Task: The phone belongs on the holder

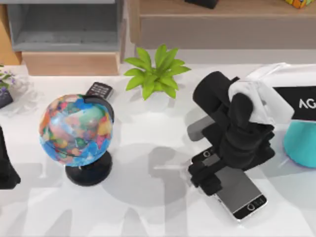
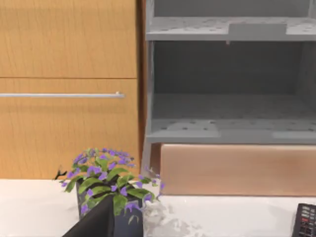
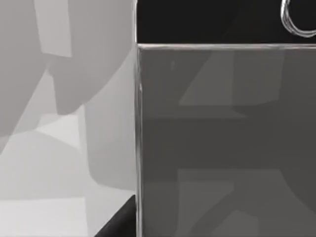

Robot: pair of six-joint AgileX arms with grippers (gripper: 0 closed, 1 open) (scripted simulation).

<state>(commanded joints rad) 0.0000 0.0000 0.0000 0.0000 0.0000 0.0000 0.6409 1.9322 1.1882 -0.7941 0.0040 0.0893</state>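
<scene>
- The phone (image 1: 240, 190) lies flat on the counter (image 1: 158, 148), screen up, toward the right side of the top view and near its front edge.
- Its long axis runs on a diagonal — from the black bezel tucked under the arm down to the bezel with the round button at the lower right.
- The right gripper (image 1: 210, 173) hangs directly over the phone's upper-left half, so the phone sits straight beneath the fingers rather than off to a side.
- The right wrist view looks down at close range on the grey screen (image 3: 222, 143), its silver edge and a black bezel, which suggests the gripper is low over the phone.
- I cannot tell whether the right fingers are wide, narrow or already pinching the phone's edges; the arm's own bulk hides them from above.
- The left arm (image 1: 7, 165) is parked at the far left edge of the counter, well apart from the phone — clearly the farther arm, fingers not readable.
- A teal object (image 1: 301, 143) just right of the right arm may be the holder; too little shows to be sure.
</scene>
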